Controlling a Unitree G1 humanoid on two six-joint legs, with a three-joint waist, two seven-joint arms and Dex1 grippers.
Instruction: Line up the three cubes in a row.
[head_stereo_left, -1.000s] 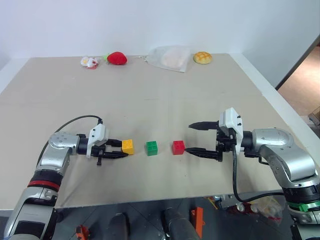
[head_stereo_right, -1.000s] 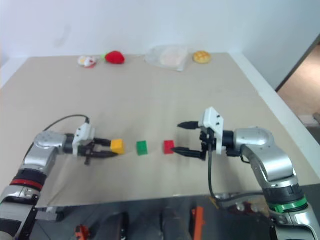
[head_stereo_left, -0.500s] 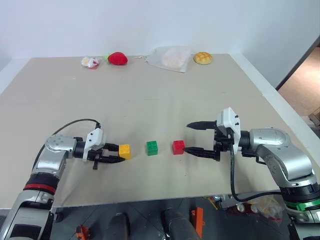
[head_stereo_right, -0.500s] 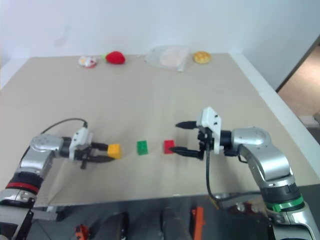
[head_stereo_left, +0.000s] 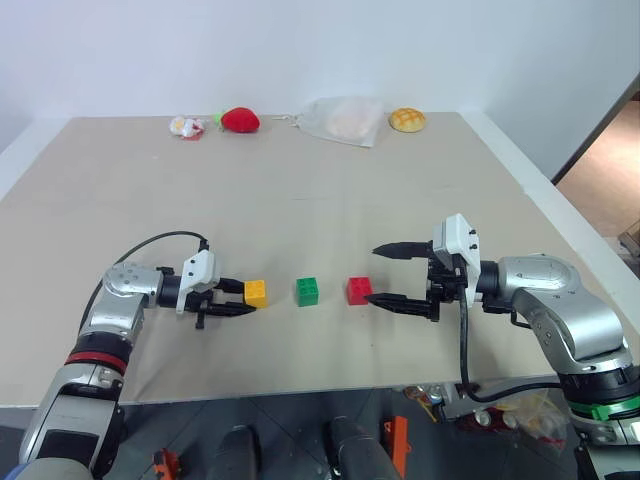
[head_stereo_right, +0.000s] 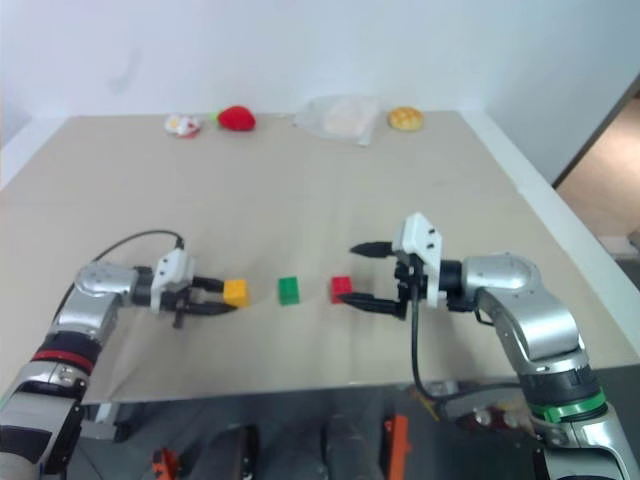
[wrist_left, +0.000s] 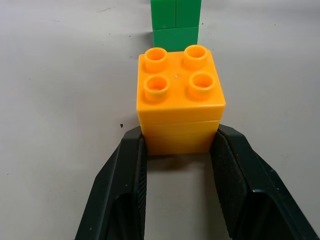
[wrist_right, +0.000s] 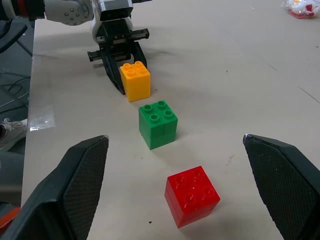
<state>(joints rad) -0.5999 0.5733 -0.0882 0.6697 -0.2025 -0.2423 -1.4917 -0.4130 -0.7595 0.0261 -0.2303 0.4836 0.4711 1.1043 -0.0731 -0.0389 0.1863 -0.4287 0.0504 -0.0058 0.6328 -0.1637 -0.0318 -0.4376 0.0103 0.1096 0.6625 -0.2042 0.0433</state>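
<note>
Evidently the left pincer (head_stereo_left: 240, 298) was clenched on the yellow cube (wrist_left: 179, 100), setting it in line with the green cube (head_stereo_left: 307, 291) and red cube (head_stereo_left: 358, 290) near the bench's (head_stereo_left: 300, 190) front edge, while the right pincer (head_stereo_left: 387, 274) gaped, empty, beside the red.

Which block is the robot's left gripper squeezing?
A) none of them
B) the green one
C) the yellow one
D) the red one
C: in the left wrist view the two black fingers press against both sides of the yellow cube, while the green cube sits free on the table.
</note>
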